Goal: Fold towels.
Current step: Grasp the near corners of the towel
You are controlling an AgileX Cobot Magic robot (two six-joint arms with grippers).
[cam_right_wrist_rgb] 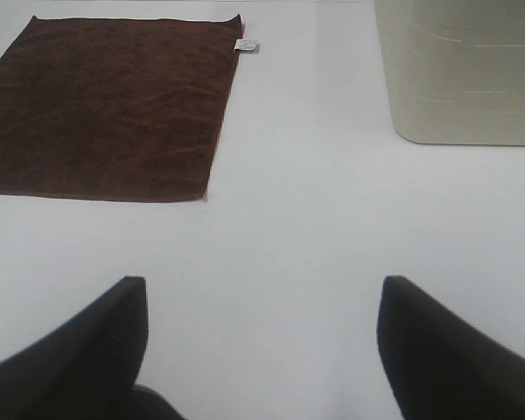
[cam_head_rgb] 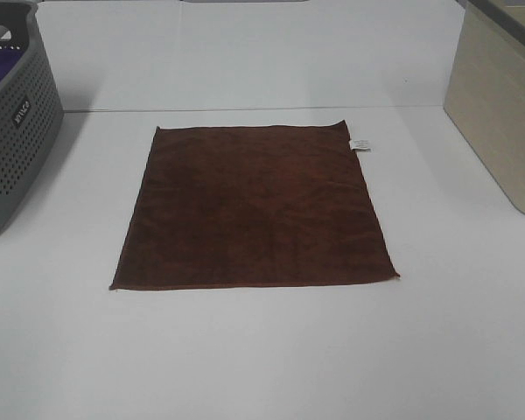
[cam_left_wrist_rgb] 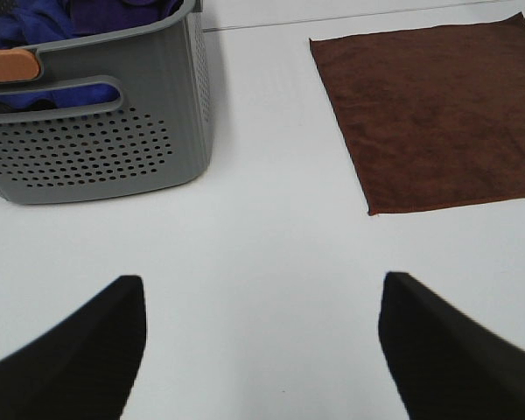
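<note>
Towel [cam_head_rgb: 254, 210] lay flat and unfolded mid-tabletop [cam_head_rgb: 262, 359], with its white tag [cam_head_rgb: 360, 143] at the far right corner. The hands showed only in my wrist views. The left hand [cam_left_wrist_rgb: 261, 289] was spread wide, holding nothing, above the tabletop and apart from the towel's near edge. The right hand [cam_right_wrist_rgb: 261, 289] was the same. The head view and the left wrist view let me see the purple cloth [cam_left_wrist_rgb: 35, 22] inside the grey perforated basket [cam_left_wrist_rgb: 114, 131], which stood left of the towel. A beige bin [cam_right_wrist_rgb: 464, 70] stood off to the towel's right, apart from it.
</note>
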